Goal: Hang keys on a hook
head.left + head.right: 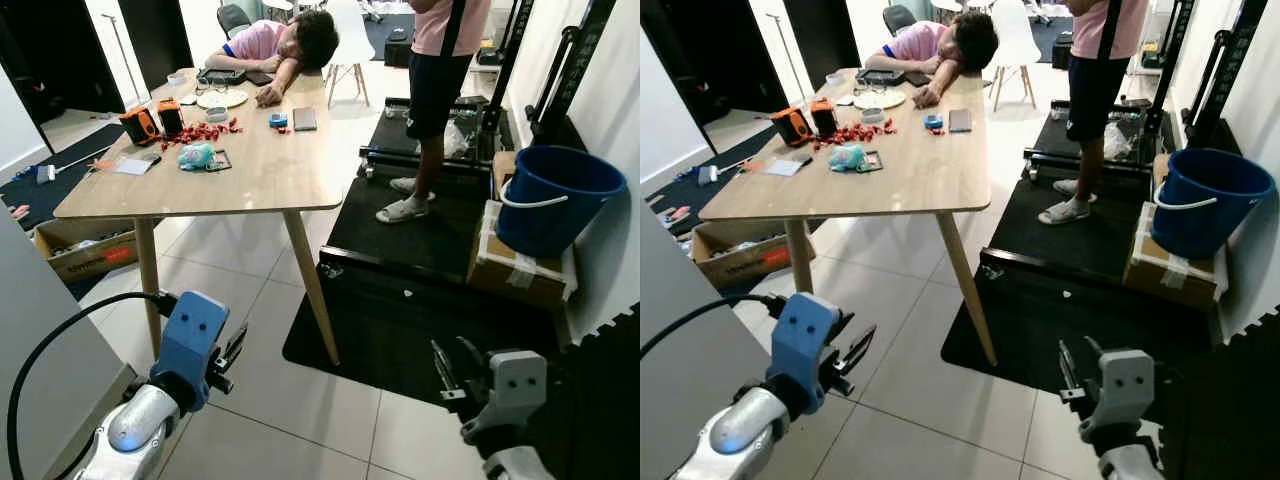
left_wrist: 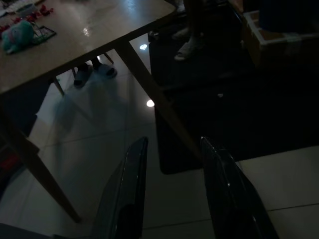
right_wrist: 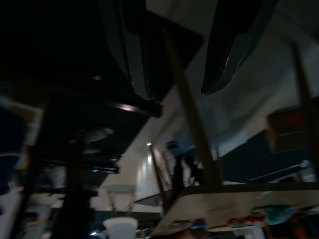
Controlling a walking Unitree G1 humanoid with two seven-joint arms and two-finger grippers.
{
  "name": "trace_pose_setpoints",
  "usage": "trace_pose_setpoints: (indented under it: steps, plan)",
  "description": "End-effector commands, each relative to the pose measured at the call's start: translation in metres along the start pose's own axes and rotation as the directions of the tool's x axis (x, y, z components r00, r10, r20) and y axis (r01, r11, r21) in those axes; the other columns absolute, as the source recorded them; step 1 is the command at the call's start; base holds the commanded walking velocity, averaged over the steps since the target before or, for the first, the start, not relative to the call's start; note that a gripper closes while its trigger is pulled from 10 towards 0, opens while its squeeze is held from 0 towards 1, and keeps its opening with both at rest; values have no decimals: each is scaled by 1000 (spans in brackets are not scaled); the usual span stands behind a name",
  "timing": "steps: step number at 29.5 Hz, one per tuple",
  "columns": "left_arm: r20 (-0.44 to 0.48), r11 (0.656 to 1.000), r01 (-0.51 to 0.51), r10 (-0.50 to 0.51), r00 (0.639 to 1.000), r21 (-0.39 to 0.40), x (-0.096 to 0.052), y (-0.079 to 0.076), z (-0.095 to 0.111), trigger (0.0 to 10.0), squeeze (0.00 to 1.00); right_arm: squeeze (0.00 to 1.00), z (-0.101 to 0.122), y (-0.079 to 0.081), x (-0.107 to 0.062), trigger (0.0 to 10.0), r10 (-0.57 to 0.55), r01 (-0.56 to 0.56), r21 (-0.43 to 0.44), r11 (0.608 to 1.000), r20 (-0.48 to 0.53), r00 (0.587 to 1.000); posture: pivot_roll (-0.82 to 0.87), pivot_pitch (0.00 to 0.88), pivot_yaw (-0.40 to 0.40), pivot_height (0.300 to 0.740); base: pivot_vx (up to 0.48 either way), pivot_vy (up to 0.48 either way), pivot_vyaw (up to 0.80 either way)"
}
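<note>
1. Both claws are held up at about table height over the tiled floor point(image 1: 260, 390), near the camera. The left claw point(image 1: 235, 352) has its black fingers point(image 2: 130, 189) spread apart with nothing between them; same story for the right claw point(image 1: 442, 368), gap visible in its wrist view, empty.
2. Wooden tabletop point(image 1: 270, 170) is further off to the left. On it: a teal toy point(image 1: 196, 155), red bits point(image 1: 205, 130), orange gadgets point(image 1: 140, 124), a phone point(image 1: 304, 118). Can't pick out keys or a hook anywhere.
3. A person point(image 1: 285, 45) slumps on the far end; another person point(image 1: 440, 90) stands on the black mat point(image 1: 400, 310).
4. Blue bucket point(image 1: 552, 195) sits on a cardboard box point(image 1: 520, 275), right side.
5. Left wrist view adds sandalled feet point(image 2: 92, 74) under the tabletop.
</note>
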State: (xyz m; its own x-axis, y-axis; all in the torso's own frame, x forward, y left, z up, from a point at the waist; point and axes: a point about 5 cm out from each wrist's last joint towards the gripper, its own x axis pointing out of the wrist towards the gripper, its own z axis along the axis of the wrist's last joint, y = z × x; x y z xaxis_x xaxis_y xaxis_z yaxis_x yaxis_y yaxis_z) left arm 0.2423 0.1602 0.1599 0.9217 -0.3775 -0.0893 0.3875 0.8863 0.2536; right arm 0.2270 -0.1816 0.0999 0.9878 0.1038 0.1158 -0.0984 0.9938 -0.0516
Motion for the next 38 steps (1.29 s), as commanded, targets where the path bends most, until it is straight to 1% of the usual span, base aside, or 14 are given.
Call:
trace_pose_setpoints:
  steps: [1, 5, 7, 9, 10, 13, 15, 16, 20, 22, 26, 33, 38]
  plan:
    - [-22, 1000, -5, 6, 1000, 16, 1, 3, -3, 10000, 0, 0, 1, 4, -3, 10000, 4, -4, 1, 1000, -5, 1000, 41, 104, 100, 740, 0, 0, 0]
    - [-18, 1000, -13, 13, 1000, 12, 3, 2, -3, 10000, 0, 0, 1, 5, -5, 10000, 7, -7, 8, 1000, -9, 1000, 40, 104, 102, 740, 0, 0, 0]
    - [-14, 1000, -9, 9, 1000, 9, 5, 0, -2, 10000, 0, 0, 0, 6, -5, 10000, 7, -7, 13, 1000, -12, 1000, 35, 104, 106, 740, 0, 0, 0]
    - [-9, 1000, -2, 2, 1000, -3, 8, -4, -1, 10000, 0, 0, 0, 11, -4, 10000, 19, -19, 11, 1000, -9, 1000, 23, 99, 100, 740, 0, 0, 0]
    - [-5, 1000, -8, 8, 1000, -10, 9, -5, -1, 10000, 0, 0, 1, 11, -3, 10000, 24, -24, 9, 1000, -7, 1000, 19, 94, 83, 740, 0, 0, 0]
    - [1, 1000, -18, 18, 1000, -20, 10, -5, -1, 10000, 0, 0, 2, 10, -2, 10000, 29, -29, 6, 1000, -6, 1000, 19, 91, 74, 740, 0, 0, 0]
    - [5, 999, -23, 23, 1000, -24, 11, -6, 0, 10000, 0, 0, 3, 9, -1, 10000, 33, -33, 2, 999, -6, 999, 19, 88, 58, 740, 0, 0, 0]
    - [21, 998, -46, 47, 999, -48, 14, -9, 1, 10000, 0, 0, 6, 1, 5, 10000, 53, -53, -24, 998, -2, 999, 19, 76, 19, 740, 0, 0, 0]
    - [34, 995, -67, 70, 997, -74, 16, -13, 2, 10000, 0, 0, 11, -8, 12, 10000, 67, -67, -46, 997, 4, 998, 18, 70, -1, 740, 0, 0, 0]
    - [37, 993, -83, 86, 996, -90, 16, -14, 1, 10000, 0, 0, 14, -12, 16, 10000, 74, -73, -55, 996, 7, 997, 19, 65, -32, 740, 0, 0, 0]
    - [35, 990, -100, 104, 994, -101, 16, -14, -1, 10000, 0, 0, 16, -14, 20, 10000, 84, -83, -63, 995, 9, 996, 18, 68, -38, 740, 0, 0, 0]
    - [31, 989, -108, 112, 993, -103, 15, -16, -2, 10000, 0, 0, 16, -17, 19, 10000, 77, -77, -56, 995, 4, 997, 19, 78, -31, 740, 0, 0, 0]
    - [29, 987, -124, 128, 991, -100, 15, -15, -3, 10000, 0, 0, 20, -12, 18, 10000, 84, -83, -40, 996, 22, 996, 19, 82, -24, 740, 0, 0, 0]
